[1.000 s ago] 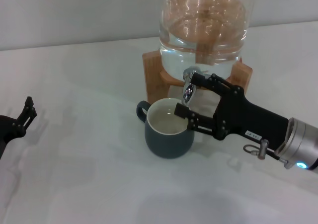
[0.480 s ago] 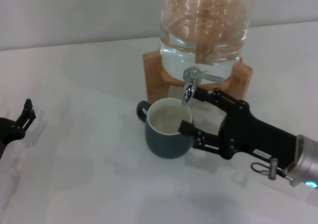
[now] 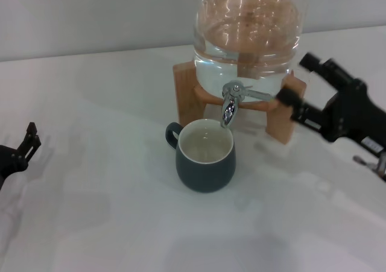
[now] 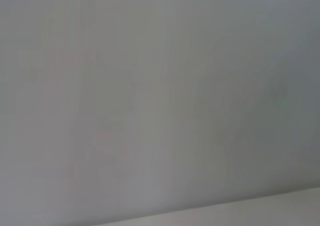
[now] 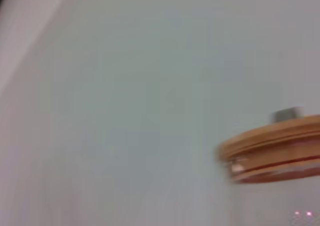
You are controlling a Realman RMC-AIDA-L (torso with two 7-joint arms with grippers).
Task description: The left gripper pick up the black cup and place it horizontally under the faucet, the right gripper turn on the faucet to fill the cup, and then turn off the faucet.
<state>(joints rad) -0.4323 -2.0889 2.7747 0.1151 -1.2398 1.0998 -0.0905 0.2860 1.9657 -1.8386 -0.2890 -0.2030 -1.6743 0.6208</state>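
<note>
A black cup (image 3: 205,157) stands upright on a white table (image 3: 108,211) at the centre of the head view, its cream inside showing and its small loop handle pointing to about ten o'clock. Just above its rim hangs the spout of the chrome faucet (image 3: 230,103), whose thin lever points to three o'clock. At nine o'clock from the cup, well apart at the view's edge, sits the left gripper (image 3: 24,146); whether its fingers are parted or closed cannot be told. At two o'clock from the cup, the right gripper (image 3: 300,79) hovers beside the lever's tip with its two fingers spread apart, holding nothing. Behind the faucet, a large clear water jar (image 3: 247,37) rests on a wooden stand (image 3: 184,91). No readable writing shows anywhere. The right wrist view shows an orange-brown lid (image 5: 270,146) against a plain wall.
</note>
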